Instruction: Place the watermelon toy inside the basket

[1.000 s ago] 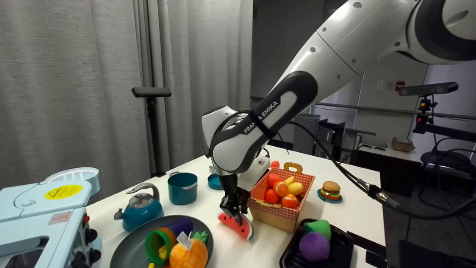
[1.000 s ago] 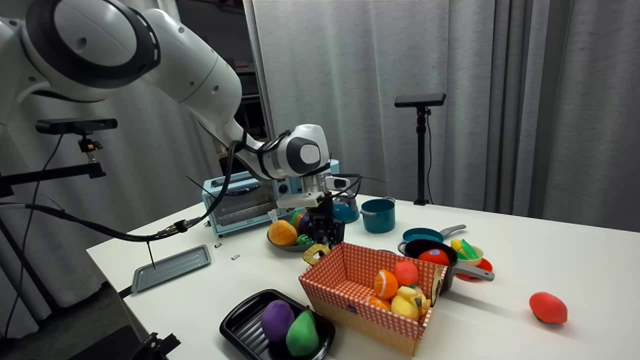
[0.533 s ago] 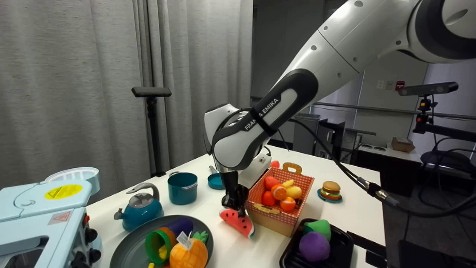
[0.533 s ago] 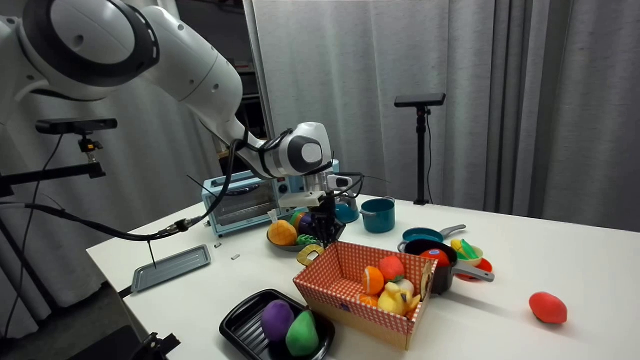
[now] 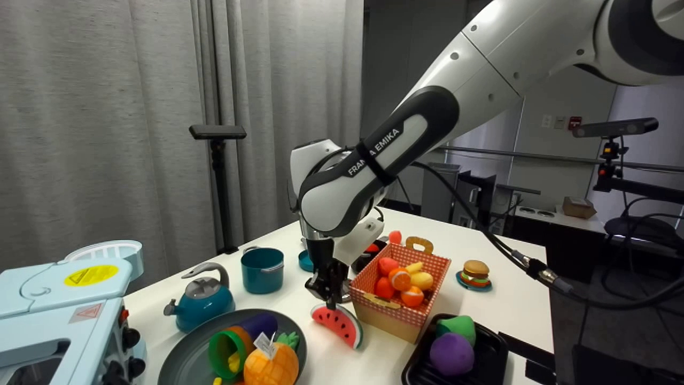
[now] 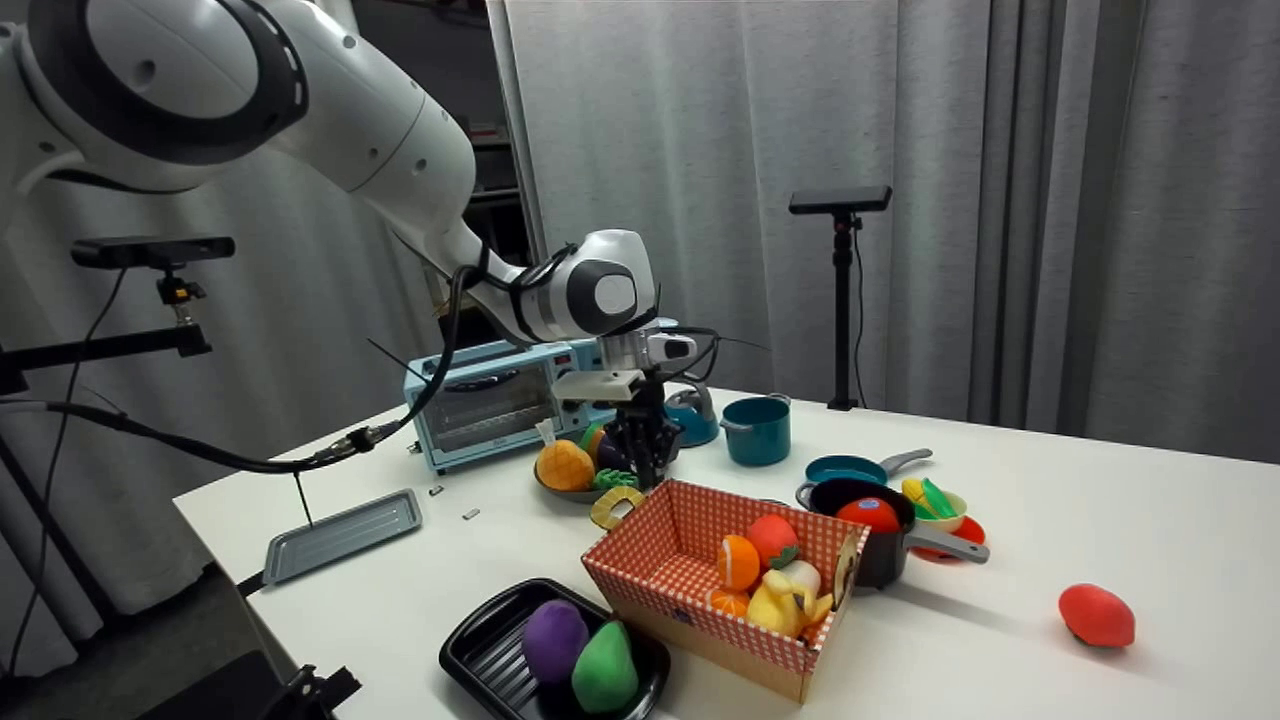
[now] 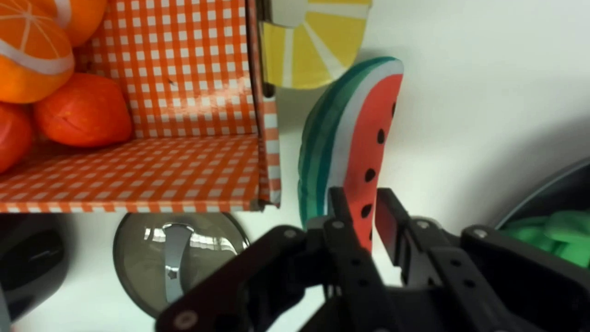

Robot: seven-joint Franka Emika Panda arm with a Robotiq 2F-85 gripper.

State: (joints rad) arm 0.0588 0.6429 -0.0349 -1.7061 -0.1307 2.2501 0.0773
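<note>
Black pincer (image 7: 363,196), narrowly parted and seemingly empty, hangs over the red half-round, green-rinded watermelon toy (image 5: 342,325), likely to grip it. In an exterior view the toy lies on the white desk (image 5: 358,369), just left of its goal, the red-checked, tan rectangular basket (image 5: 387,322).

Bg (image 5: 414,69) dim; tbl (image 6: 1050,520) shadows soft.

Watermelon toy (image 7: 350,143): red face, black seeds, white band, 2-green striped rind. Basket (image 7: 193,83), 10 o'clock in wrist view: red-white check lining, tan lower walls. Gripper (image 7: 362,193): black. Kettle (image 5: 206,305), 8 o'clock in exterior view: teal.
</note>
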